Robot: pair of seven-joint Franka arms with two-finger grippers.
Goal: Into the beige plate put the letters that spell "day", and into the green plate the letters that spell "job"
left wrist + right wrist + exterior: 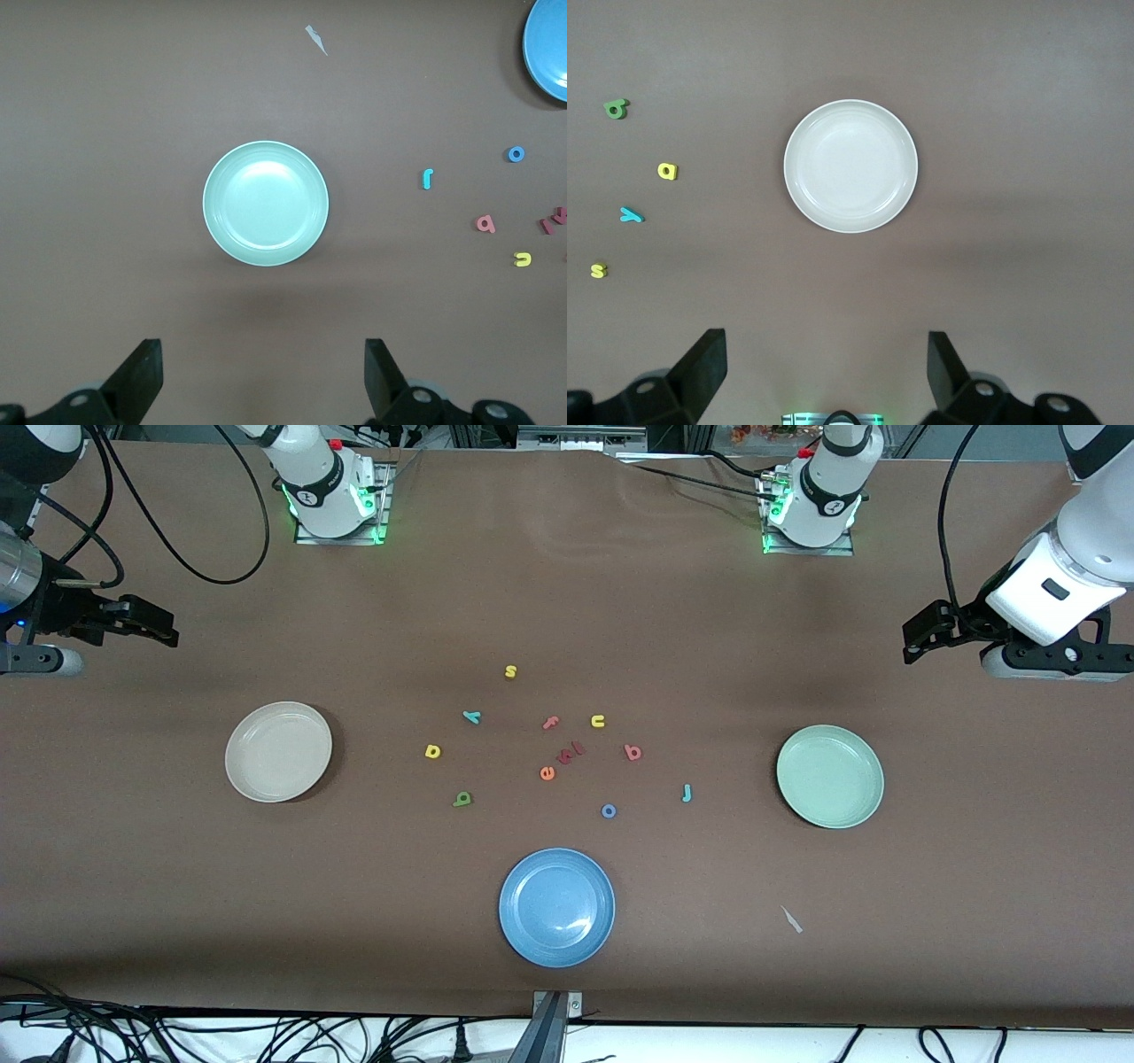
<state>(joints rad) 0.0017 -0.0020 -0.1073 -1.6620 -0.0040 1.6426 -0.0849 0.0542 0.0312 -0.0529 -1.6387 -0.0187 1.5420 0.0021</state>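
Observation:
The beige plate point(278, 751) point(850, 166) lies empty toward the right arm's end of the table. The green plate point(830, 776) point(266, 203) lies empty toward the left arm's end. Between them are the yellow a point(432, 752), green d point(462, 799), teal y point(471, 716), teal-blue j point(687, 793), blue o point(609, 810) and red b point(633, 752). My left gripper point(921, 642) point(264, 381) hangs open over bare table near the green plate. My right gripper point(151, 624) point(827, 376) hangs open over bare table near the beige plate. Both hold nothing.
A blue plate point(556, 906) sits nearer the front camera than the letters. Among the letters lie a yellow s point(510, 671), yellow u point(598, 721), pink f point(551, 723), orange e point(547, 773) and a red pair point(571, 751). A pale scrap point(791, 919) lies beside the blue plate.

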